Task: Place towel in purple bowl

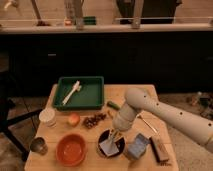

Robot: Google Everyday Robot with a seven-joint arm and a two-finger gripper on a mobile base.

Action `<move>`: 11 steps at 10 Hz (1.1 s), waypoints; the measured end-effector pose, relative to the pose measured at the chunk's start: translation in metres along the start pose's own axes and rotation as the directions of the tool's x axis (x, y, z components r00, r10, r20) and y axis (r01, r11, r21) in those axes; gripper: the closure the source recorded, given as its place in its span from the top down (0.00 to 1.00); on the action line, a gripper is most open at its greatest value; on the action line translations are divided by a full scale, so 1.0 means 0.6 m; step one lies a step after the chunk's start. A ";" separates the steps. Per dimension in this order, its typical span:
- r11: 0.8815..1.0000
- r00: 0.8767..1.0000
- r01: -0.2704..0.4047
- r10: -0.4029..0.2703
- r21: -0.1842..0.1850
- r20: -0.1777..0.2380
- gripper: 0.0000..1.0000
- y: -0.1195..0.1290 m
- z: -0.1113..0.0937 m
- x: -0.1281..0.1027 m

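Towel [108, 147] in purple bowl [121, 146], fingers [114, 134] over it

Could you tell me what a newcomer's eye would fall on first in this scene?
The long white robot arm reaching in from the right stands out, its gripper lowered over the round dark purple bowl at the front middle of the wooden table. The small pale blue-grey towel sits in that bowl beneath it. Next come the glossy orange bowl to the left and the green plastic tray behind.
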 end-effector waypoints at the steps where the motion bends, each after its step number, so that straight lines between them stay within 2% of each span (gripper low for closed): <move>1: 1.000 1.000 0.000 0.000 0.000 0.000 0.34 0.000 0.000 0.000; 4: 1.000 1.000 -0.001 0.001 0.001 0.001 0.64 0.000 0.001 0.000; 6: 1.000 1.000 0.000 0.000 0.001 0.001 0.78 0.000 0.001 0.000; 11: 1.000 1.000 -0.001 0.001 0.001 0.001 0.80 0.000 0.001 0.000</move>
